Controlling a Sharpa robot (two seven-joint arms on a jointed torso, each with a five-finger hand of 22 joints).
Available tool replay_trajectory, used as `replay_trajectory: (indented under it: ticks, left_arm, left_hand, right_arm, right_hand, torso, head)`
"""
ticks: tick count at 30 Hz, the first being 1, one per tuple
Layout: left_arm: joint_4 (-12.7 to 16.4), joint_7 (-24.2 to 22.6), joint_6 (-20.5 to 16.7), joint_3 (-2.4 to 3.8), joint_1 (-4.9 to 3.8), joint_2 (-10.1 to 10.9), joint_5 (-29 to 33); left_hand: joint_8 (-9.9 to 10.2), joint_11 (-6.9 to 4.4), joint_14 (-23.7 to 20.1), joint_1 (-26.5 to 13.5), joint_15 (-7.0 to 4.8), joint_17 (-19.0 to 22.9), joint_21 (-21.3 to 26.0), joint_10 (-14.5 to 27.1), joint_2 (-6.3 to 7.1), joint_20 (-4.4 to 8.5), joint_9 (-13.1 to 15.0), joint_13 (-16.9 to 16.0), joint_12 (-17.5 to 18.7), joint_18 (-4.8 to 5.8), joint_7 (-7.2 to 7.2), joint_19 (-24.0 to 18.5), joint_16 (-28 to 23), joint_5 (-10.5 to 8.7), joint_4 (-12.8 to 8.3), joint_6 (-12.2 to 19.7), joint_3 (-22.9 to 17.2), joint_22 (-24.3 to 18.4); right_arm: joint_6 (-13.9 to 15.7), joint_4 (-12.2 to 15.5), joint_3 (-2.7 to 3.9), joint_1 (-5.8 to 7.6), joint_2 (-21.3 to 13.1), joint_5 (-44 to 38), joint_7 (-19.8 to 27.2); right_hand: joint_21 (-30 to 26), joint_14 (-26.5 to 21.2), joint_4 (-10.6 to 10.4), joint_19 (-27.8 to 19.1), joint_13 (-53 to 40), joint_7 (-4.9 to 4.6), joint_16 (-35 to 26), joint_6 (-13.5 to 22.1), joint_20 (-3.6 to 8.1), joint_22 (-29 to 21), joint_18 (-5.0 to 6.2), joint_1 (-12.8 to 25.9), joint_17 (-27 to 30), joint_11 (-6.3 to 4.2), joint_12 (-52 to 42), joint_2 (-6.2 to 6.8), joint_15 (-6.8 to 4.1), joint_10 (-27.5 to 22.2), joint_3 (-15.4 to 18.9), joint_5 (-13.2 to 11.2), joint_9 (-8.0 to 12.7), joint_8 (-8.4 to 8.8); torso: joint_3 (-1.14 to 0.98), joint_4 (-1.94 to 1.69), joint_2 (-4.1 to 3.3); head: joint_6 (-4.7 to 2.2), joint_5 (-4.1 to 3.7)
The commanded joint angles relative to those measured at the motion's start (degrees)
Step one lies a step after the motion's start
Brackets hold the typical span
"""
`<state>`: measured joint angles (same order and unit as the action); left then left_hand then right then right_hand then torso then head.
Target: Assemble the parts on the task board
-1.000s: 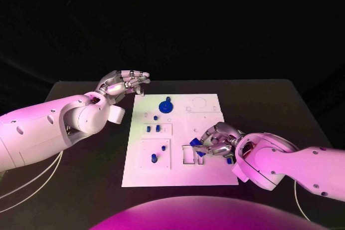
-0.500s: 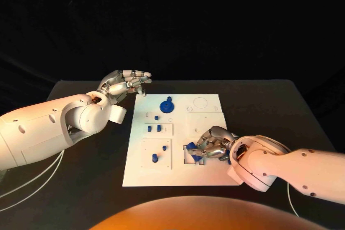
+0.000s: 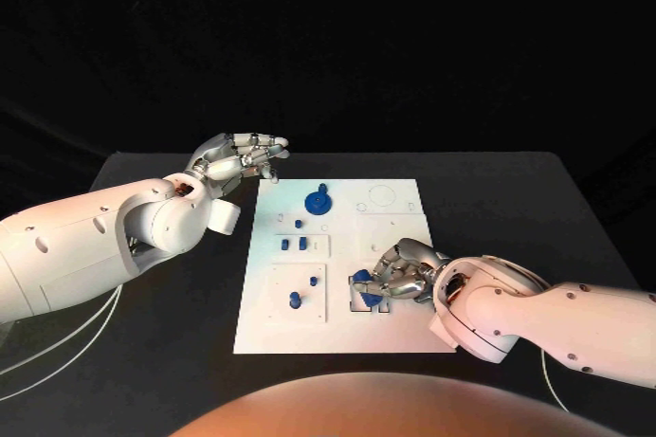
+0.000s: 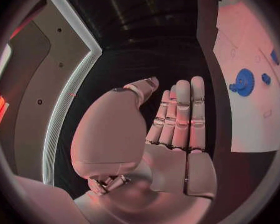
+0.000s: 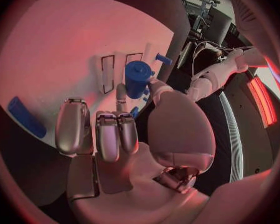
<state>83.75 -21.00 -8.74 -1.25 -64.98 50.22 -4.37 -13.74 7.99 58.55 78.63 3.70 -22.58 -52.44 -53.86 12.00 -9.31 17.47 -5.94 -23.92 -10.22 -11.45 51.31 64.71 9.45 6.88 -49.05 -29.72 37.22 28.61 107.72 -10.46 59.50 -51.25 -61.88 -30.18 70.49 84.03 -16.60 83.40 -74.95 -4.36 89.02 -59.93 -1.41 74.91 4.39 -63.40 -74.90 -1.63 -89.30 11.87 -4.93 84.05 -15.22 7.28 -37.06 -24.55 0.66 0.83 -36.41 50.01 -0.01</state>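
- Since a second ago your right hand (image 3: 401,271) has slid a little further over the task board (image 3: 396,335), toward the slotted cut-outs near its front right; your left hand (image 3: 241,156) has stayed put beyond the board's far left corner.
- Your right hand pinches a blue cylindrical part (image 5: 137,78) between thumb and a fingertip, with the other fingers curled beside it; it is held over the slots (image 5: 107,73).
- Your left hand holds nothing, its fingers straight and pressed side by side.
- Expect the part to be light, rigid and smooth, so it could twist in a shallow pinch. I'd judge the cylinder's sides the best place to grip, keeping its end free for seating.
- A blue gear-like part (image 3: 318,204) lies at the board's far end, and small blue pieces (image 3: 293,300) sit in the left recesses.
- From the head camera you can still see the slots around the part, but you cannot tell whether it is touching the board.
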Motion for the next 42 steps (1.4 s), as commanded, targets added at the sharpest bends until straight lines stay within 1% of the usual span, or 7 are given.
replay_trajectory:
  ticks: [1,8,12,27,31,36,42]
  left_arm:
    - [0.2,-0.2,0.9,0.04,-0.03,0.0,0.3]
    - [0.1,-0.2,0.9,0.04,-0.03,-0.1,0.3]
    - [0.1,-0.2,1.0,0.04,-0.03,-0.1,0.3]
    - [0.1,-0.1,1.0,0.04,-0.03,-0.1,0.3]
    - [0.0,-0.2,0.9,0.04,-0.03,0.0,0.3]
    - [0.0,-0.2,0.8,0.04,-0.03,0.0,0.3]
    - [-0.2,-0.4,0.7,0.03,-0.02,-0.2,0.3]
  left_hand:
    - [0.1,-0.04,-0.5,0.6,0.06,0.0,0.2,0.5,0.07,0.04,0.0,-0.1,-0.4,-0.34,-0.14,0.5,-0.3,0.00,0.0,0.3,0.3,-0.1]
    - [0.1,-0.04,-0.5,0.6,0.06,0.0,0.2,0.5,0.07,0.04,0.0,-0.1,-0.4,-0.34,-0.14,0.5,-0.3,0.00,0.0,0.3,0.3,-0.1]
    - [0.1,-0.04,-0.5,0.6,0.06,0.0,0.2,0.5,0.07,0.04,0.0,-0.1,-0.4,-0.34,-0.14,0.5,-0.3,0.00,0.0,0.3,0.3,-0.1]
    - [0.1,-0.04,-0.5,0.6,0.06,0.0,0.2,0.5,0.07,0.04,0.0,-0.1,-0.4,-0.34,-0.14,0.5,-0.3,0.00,0.0,0.3,0.3,-0.1]
    - [0.1,-0.04,-0.5,0.6,0.06,0.0,0.2,0.5,0.07,0.04,0.0,-0.1,-0.4,-0.34,-0.14,0.5,-0.3,0.00,0.0,0.3,0.3,-0.1]
    - [0.1,-0.04,-0.5,0.6,0.06,0.0,0.2,0.5,0.07,0.04,0.0,-0.1,-0.4,-0.34,-0.14,0.5,-0.3,0.00,0.0,0.3,0.3,-0.1]
    - [0.1,-0.04,-0.5,0.6,0.06,0.0,0.2,0.5,0.07,0.04,0.0,-0.1,-0.4,-0.34,-0.14,0.5,-0.3,0.00,0.0,0.3,0.3,-0.1]
  right_arm:
    - [-1.6,-0.3,0.00,-0.05,0.2,-2.2,-1.2]
    - [-2.6,-0.5,0.00,-0.05,0.6,-2.5,-1.4]
    - [-2.5,-0.5,0.00,-0.05,0.6,-2.6,-1.4]
    - [-1.4,0.0,0.00,-0.06,0.0,-4.3,-0.6]
    - [-1.2,0.7,0.00,-0.05,-1.2,-4.3,1.1]
    - [0.5,2.4,0.03,0.45,-4.5,-3.3,4.4]
    - [1.7,3.8,0.06,3.06,-11.3,-3.6,7.6]
  right_hand:
    - [0.0,5.4,0.0,0.2,-14.3,2.50,0.2,-2.3,0.33,6.8,-0.60,1.4,-12.2,-0.52,0.4,-0.43,-0.44,5.5,3.5,0.0,-0.2,-0.32]
    - [-1.0,5.3,-0.3,0.1,-14.1,2.49,0.0,-2.0,0.26,6.8,-0.50,1.0,-11.8,-0.39,0.8,-3.55,-0.42,5.4,17.3,0.4,-1.0,-0.26]
    - [-1.1,5.3,-0.4,0.2,-14.0,2.42,0.0,-2.0,0.25,6.9,-0.48,2.5,-11.8,-0.42,0.9,-3.81,-0.35,5.3,21.7,0.6,-1.2,-0.32]
    - [-1.2,5.3,-0.5,0.2,-13.9,2.49,0.0,-2.3,0.26,6.9,-0.47,3.4,-11.8,-0.48,1.1,-3.32,-0.39,5.3,23.0,0.8,-1.4,-0.57]
    - [-1.4,5.3,-0.3,0.2,-14.0,2.55,0.0,-2.2,0.30,7.0,-0.45,1.2,-11.8,-0.53,1.0,-4.64,-0.43,5.3,22.5,0.7,-1.6,-0.66]
    - [-2.4,5.2,0.0,-0.1,-13.9,2.04,-0.2,-0.6,0.15,6.8,-0.33,-3.4,-11.3,-0.15,1.2,-5.97,-0.16,5.2,22.2,0.3,-1.3,0.31]
    - [-2.4,5.2,0.1,-0.1,-13.8,1.12,-0.2,1.3,-0.32,7.0,-0.37,-7.6,-11.3,0.62,1.4,-6.17,0.44,5.2,22.7,0.2,-0.6,2.26]
  torso:
    - [0.01,-0.01,0.01]
    - [0.02,0.03,-0.01]
    - [-0.01,0.02,0.01]
    - [-0.06,0.06,0.03]
    - [-0.08,0.08,0.04]
    - [-0.05,0.17,0.10]
    - [0.08,0.40,0.30]
  head:
    - [-0.01,0.07]
    - [-0.01,0.17]
    - [-0.01,0.18]
    - [-0.01,0.19]
    - [-0.01,0.20]
    - [-0.01,0.02]
    - [-0.01,-1.14]
